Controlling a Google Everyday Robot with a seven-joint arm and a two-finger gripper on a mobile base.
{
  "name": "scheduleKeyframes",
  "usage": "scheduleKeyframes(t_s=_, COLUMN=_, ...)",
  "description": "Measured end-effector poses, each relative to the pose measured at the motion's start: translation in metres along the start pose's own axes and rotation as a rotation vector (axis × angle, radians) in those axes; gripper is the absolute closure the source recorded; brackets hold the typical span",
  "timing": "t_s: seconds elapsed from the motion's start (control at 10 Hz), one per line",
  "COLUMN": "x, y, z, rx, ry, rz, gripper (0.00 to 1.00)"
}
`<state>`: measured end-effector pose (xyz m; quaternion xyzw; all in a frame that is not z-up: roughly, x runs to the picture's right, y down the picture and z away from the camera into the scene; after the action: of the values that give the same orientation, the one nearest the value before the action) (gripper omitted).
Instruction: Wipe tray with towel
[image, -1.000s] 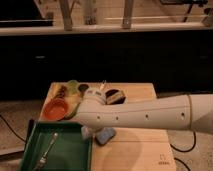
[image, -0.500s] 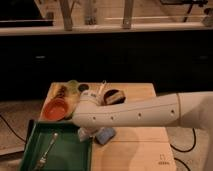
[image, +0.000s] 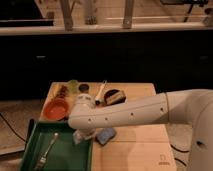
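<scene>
Currently closed, the claw sits at the right edge of the dark-green raised-rim tray, its hold unclear.

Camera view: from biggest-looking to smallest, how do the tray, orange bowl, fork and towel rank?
1. Tray
2. Bowl
3. Fork and towel: not ranked, since the fork looks longer and the towel broader.
The pincer hangs shut at the tray's right rim.

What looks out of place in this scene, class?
A fork lies at a slant inside the tray, in the way of wiping. The shut pincer hangs at the tray's right rim.
</scene>
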<state>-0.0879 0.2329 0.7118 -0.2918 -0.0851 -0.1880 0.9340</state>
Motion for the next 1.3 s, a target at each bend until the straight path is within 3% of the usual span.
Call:
scheduleKeyframes(t_s=1.0, x=-0.055, y=-0.025, z=0.022, rx=-0.025, ry=-0.063, rz=-0.097, gripper=0.98)
scheduleKeyframes(t_s=1.3, x=-0.059, y=-0.023, z=0.026, rx=-0.045, ry=-0.066, rz=-0.115, gripper=0.98)
